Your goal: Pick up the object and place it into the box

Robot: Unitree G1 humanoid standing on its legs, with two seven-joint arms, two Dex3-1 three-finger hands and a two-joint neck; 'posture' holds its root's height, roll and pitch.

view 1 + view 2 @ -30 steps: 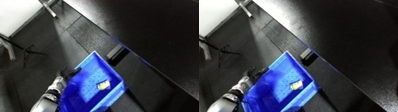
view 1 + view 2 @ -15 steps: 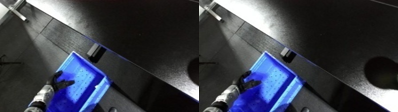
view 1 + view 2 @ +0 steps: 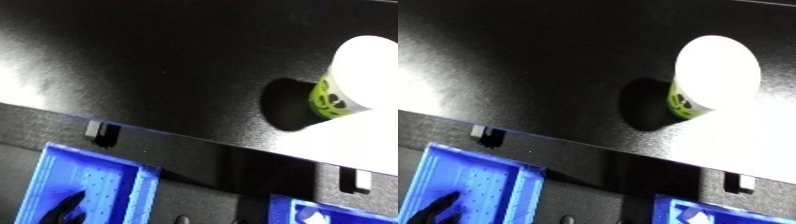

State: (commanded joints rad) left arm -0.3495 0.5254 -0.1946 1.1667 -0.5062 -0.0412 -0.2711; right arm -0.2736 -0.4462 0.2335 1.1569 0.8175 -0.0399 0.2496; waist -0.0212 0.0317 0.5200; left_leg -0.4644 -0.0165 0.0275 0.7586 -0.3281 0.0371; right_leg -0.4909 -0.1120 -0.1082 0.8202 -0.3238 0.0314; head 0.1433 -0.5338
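right eye view gives you the whole cup [image 3: 704, 75], white with a green label, standing on the black table [image 3: 531, 65] at upper right; the left eye view cuts its rim off. your left hand [image 3: 438, 205] shows dark in the blue bin [image 3: 473, 165] at lower left, fingers you cannot tell. a second blue bin [image 3: 700, 212] sits lower right.

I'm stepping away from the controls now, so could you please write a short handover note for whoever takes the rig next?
Left hand: a dark shape low over the left blue bin; its fingers cannot be made out. Right hand: not in view.
The object, a white cup with a green label, stands untouched on the black table, well beyond the bins. A second blue bin shows at the lower edge.
Done: nothing visible yet.
Left: reach the cup, pick it up, place it in a bin.
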